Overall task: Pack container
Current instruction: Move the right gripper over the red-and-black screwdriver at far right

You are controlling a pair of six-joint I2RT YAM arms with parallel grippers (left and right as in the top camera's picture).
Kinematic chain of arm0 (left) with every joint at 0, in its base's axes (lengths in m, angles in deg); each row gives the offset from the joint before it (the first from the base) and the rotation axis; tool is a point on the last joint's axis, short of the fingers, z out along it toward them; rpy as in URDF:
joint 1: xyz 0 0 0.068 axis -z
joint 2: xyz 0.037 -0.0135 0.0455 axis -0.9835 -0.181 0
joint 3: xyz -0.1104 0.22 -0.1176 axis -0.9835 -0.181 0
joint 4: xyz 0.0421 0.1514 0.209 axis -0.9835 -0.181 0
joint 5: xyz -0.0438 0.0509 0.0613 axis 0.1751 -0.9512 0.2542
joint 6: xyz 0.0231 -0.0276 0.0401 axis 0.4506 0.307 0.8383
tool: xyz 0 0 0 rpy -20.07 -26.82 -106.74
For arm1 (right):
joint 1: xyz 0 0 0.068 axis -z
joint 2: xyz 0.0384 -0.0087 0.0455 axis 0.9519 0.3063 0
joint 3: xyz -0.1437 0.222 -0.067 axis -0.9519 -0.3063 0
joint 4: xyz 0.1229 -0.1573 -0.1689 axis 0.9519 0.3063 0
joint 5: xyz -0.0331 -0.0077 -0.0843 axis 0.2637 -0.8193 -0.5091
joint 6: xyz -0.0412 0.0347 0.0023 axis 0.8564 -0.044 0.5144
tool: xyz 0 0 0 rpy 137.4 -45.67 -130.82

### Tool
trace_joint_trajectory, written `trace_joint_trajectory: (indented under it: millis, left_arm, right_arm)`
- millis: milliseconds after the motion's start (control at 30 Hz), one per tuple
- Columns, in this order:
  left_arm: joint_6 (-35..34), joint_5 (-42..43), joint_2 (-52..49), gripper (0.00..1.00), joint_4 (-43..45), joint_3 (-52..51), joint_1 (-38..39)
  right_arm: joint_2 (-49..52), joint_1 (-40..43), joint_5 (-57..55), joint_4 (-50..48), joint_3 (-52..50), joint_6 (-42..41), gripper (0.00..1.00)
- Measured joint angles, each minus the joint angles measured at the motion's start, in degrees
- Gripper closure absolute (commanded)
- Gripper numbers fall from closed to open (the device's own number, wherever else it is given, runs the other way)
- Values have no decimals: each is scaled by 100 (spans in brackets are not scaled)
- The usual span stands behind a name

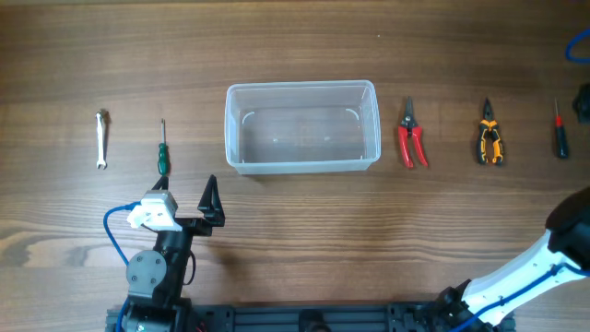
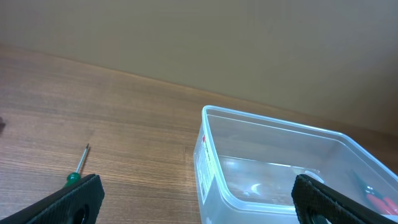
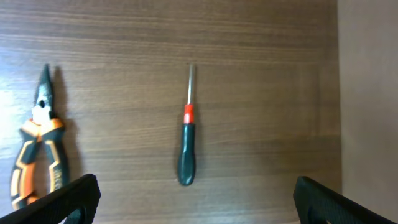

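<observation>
The clear plastic container [image 1: 303, 88] stands empty at the middle of the table; it also shows in the left wrist view [image 2: 208, 155]. My left gripper [image 1: 184, 201] is open and empty, near the table's front, below a green-handled screwdriver [image 1: 162, 149] and left of the container's front corner. In the left wrist view the open jaws [image 2: 199, 204] frame the screwdriver [image 2: 77, 169] on the left and the container on the right. My right gripper [image 3: 196, 202] is open and empty, above a black screwdriver with a red collar [image 3: 186, 146].
A small wrench [image 1: 102, 138] lies at far left. Right of the container lie red-handled pliers [image 1: 411, 138], orange-and-black pliers [image 1: 489, 138] and the black screwdriver [image 1: 559, 131]. The orange pliers also show in the right wrist view [image 3: 40, 152]. The right arm [image 1: 553, 254] reaches in from bottom right.
</observation>
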Motion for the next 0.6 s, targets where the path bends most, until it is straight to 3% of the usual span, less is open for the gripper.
trace_joint_trajectory:
  millis: [333, 600]
  left_arm:
    - [0, 0, 0, 0, -2, 0, 0]
    - [2, 0, 0, 0, 0, 0, 0]
  right_arm:
    - [1513, 2, -310, 809, 780, -116, 0]
    - [1687, 0, -522, 688, 800, -138, 0]
